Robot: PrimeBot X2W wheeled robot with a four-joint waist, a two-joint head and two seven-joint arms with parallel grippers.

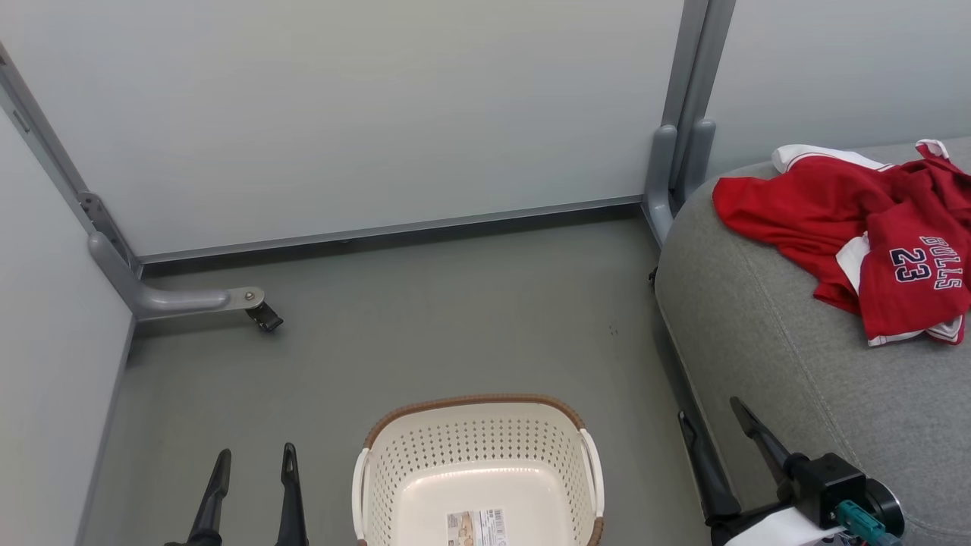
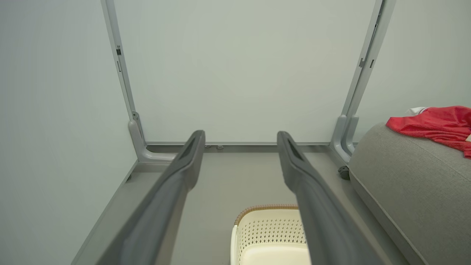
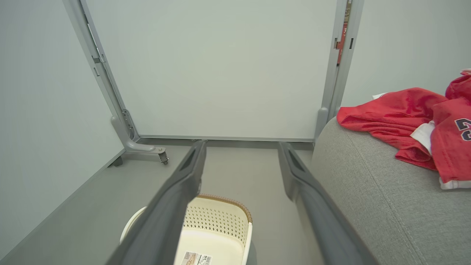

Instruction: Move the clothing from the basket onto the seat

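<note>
Grey floor, pale partition panels behind.

Head view: basket on the floor, bottom centre, paper label on its base. Red clothing, "BULLS 23" legible, lies crumpled on the seat, well apart from the basket. Beside the basket, the left gripper: fingers parted, nothing held. Between basket and seat edge, the right gripper: fingers parted, nothing held.

Left wrist view: fingers spread wide over the floor; basket rim beneath one finger; clothing on the seat, far right.

Right wrist view: fingers spread wide above the basket; clothing on the seat at right.

Grey floor, pale partition panels
</note>
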